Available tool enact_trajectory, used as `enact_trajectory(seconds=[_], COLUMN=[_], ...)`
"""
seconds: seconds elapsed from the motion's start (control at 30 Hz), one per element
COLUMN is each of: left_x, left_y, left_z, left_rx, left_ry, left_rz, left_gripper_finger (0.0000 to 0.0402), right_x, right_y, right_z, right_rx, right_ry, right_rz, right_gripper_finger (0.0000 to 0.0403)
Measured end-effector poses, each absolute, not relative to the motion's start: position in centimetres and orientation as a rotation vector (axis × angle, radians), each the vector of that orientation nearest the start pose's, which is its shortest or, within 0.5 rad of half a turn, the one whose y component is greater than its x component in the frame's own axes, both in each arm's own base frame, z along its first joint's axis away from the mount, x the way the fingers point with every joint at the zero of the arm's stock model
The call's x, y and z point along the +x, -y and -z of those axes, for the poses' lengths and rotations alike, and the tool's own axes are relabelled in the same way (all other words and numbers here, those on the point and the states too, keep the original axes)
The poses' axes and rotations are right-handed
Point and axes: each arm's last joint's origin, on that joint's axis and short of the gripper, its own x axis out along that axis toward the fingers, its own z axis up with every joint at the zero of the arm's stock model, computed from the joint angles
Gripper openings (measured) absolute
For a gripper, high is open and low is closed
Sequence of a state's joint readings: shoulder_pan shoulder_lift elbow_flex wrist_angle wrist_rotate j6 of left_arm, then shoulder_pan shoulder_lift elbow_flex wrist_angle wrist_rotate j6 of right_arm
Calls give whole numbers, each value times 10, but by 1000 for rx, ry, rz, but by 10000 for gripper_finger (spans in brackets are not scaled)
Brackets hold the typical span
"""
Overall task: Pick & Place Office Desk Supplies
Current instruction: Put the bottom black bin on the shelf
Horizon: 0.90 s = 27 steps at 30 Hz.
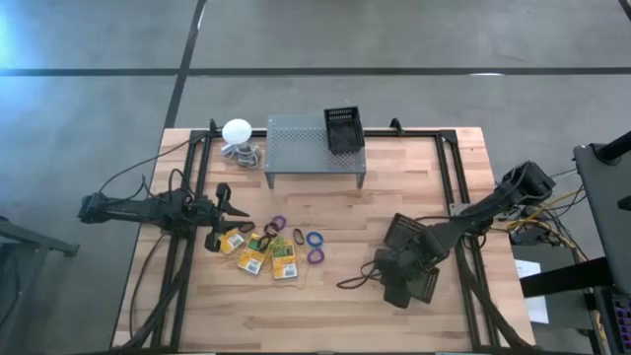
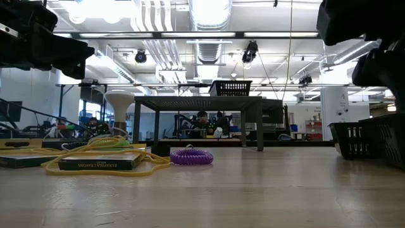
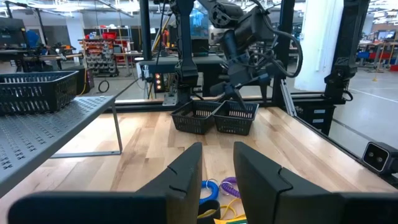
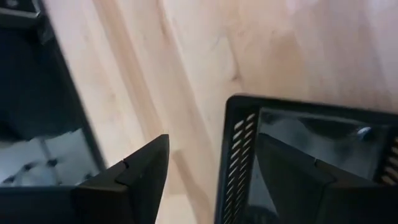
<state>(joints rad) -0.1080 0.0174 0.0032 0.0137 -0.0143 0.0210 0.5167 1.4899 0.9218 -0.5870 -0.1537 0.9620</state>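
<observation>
1. The right gripper (image 1: 406,279) is hanging over two mesh trays (image 1: 414,258) at the table's right, jaws spread wide astride one tray's wall; I judge it is releasing or about to grasp.
2. Next, the boxes (image 1: 258,252) and rings (image 1: 315,240) at left-centre need collecting.
3. The left gripper (image 1: 223,204) is waiting beside them, jaws narrow, empty.
4. The trays are lying side by side, running diagonally.

Wood, mesh and perforated metal

The wooden table (image 1: 325,296) is showing pale, smooth grain; black mesh trays (image 3: 214,118) and the grey perforated stand (image 1: 296,148) are looking matt.
</observation>
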Motion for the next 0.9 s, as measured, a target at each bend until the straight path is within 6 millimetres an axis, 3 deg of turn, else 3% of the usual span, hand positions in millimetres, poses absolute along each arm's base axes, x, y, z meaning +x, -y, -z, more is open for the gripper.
enact_trajectory(seconds=[0.2, 0.6, 0.73, 0.9], left_x=[98, 98, 98, 98], left_y=[10, 10, 10, 10], left_z=[-165, -165, -165, -165], left_rx=[21, 21, 21, 21], left_ry=[1, 1, 1, 1], left_rz=[94, 93, 93, 94], left_gripper_finger=[95, 95, 95, 95], right_x=[235, 251, 260, 270], right_y=[-148, -172, -178, -184], right_z=[-198, -169, -163, -159], right_rx=[572, 401, 327, 270], right_ry=[-1282, -1361, -1414, -1464], right_rz=[32, 186, 238, 250], right_gripper_finger=[219, 206, 167, 85])
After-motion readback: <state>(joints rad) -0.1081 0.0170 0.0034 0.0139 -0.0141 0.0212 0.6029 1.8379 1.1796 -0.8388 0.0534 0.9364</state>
